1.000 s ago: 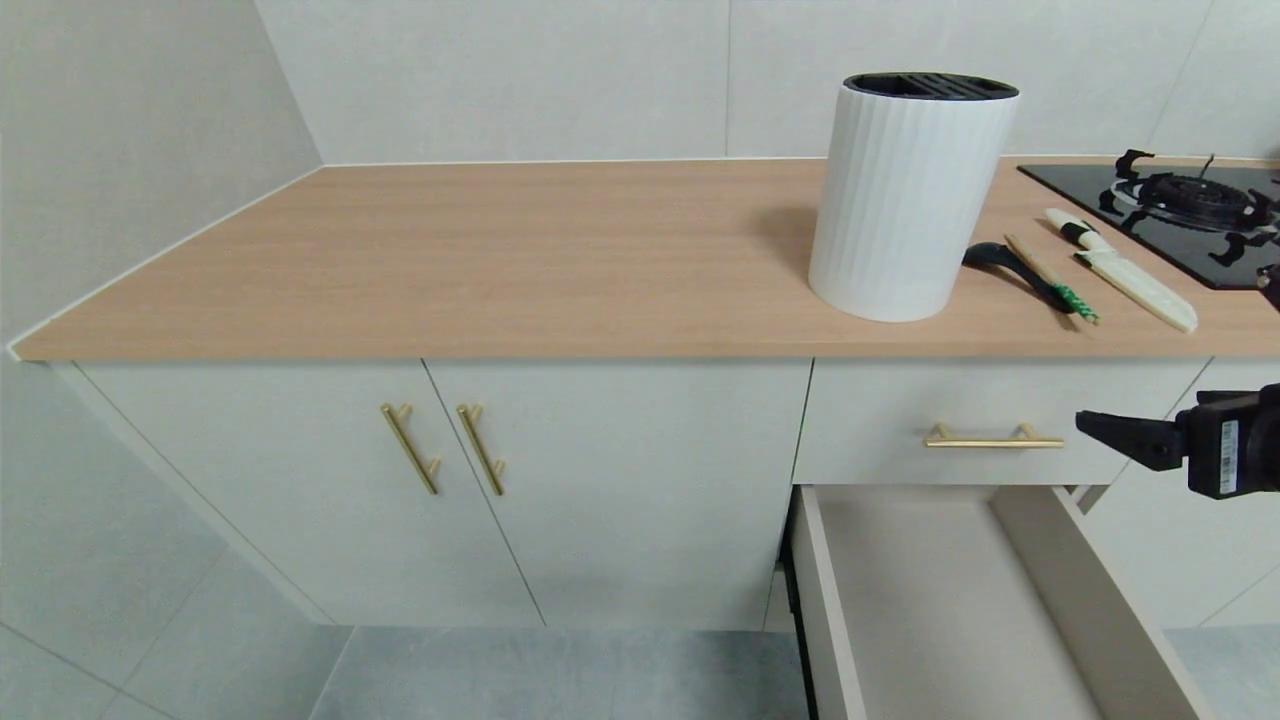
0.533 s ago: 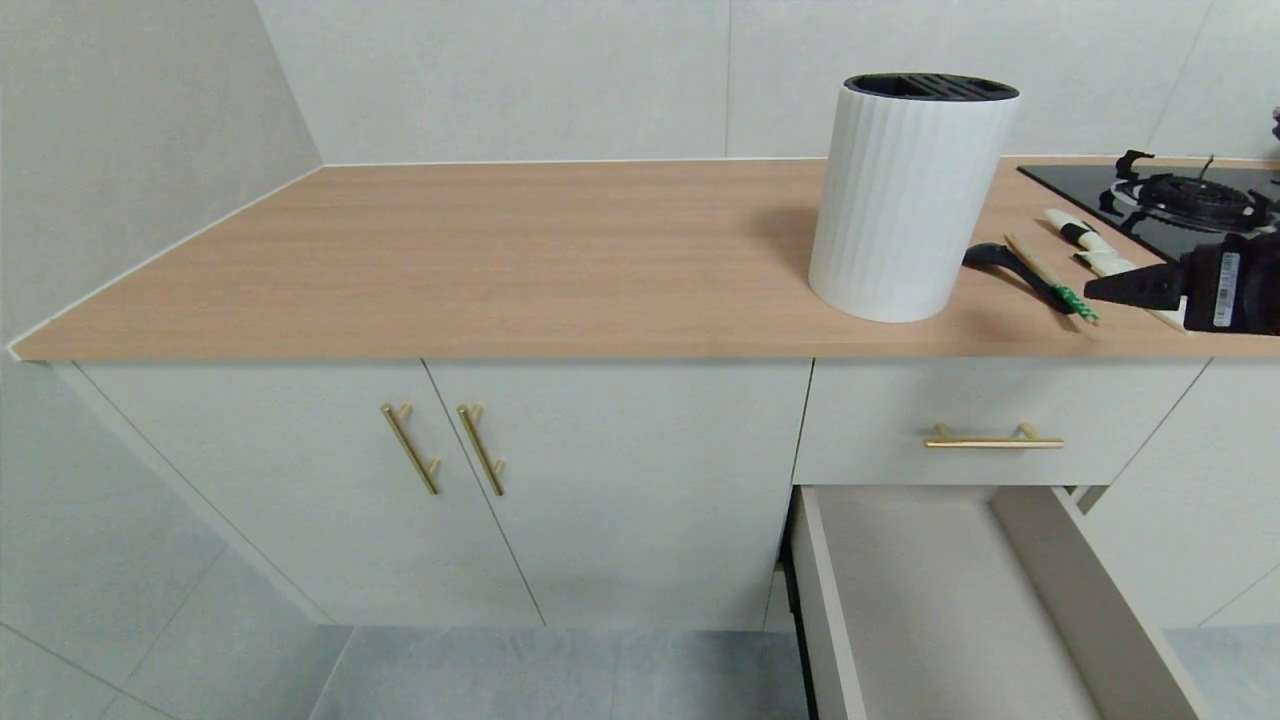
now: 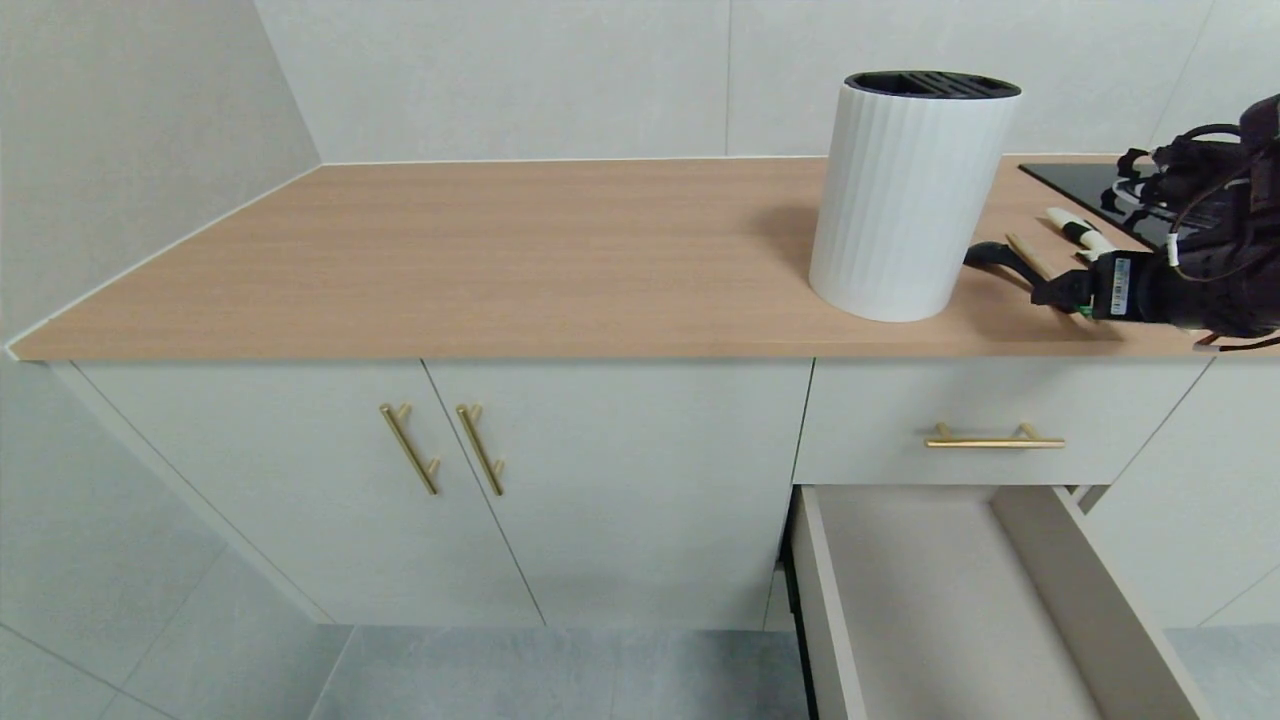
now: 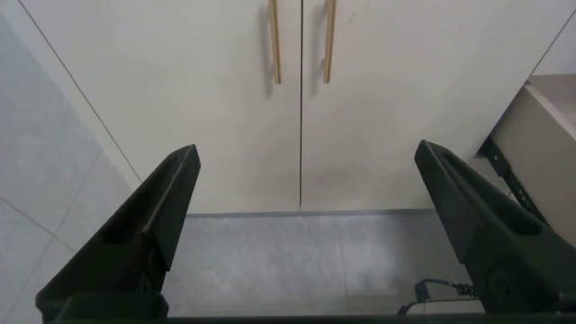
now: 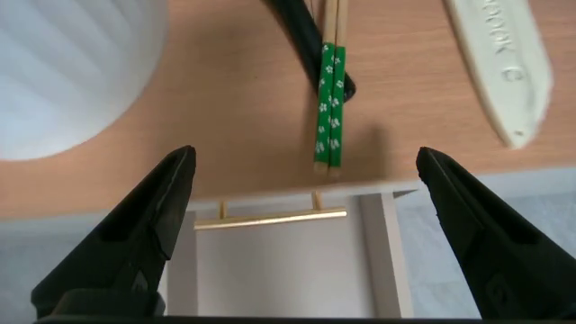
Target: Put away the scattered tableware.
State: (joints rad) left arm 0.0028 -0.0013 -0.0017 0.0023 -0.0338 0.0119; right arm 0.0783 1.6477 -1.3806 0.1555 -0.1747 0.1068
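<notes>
Kitchen counter (image 3: pixel 500 260), head view: at the right of the frame, one white ribbed holder (image 3: pixel 910 200) is seen upright. Just right of it four pieces of tableware are laid: one black ladle (image 3: pixel 990 256), two green-tipped chopsticks (image 5: pixel 330 90) set side by side against its handle, and one white knife (image 3: pixel 1085 238) a little apart. The right gripper (image 3: pixel 1060 292) is held low over the chopsticks' green ends at the counter's front edge. In the wrist view its jaws are spread wide and nothing is gripped. The left gripper (image 4: pixel 306 153) is likewise spread wide and empty, pointed at the two brass-handled cupboard doors (image 4: pixel 301 99). One drawer (image 3: pixel 920 600) is pulled open at lower right, under one shut drawer front (image 3: pixel 993 440).
</notes>
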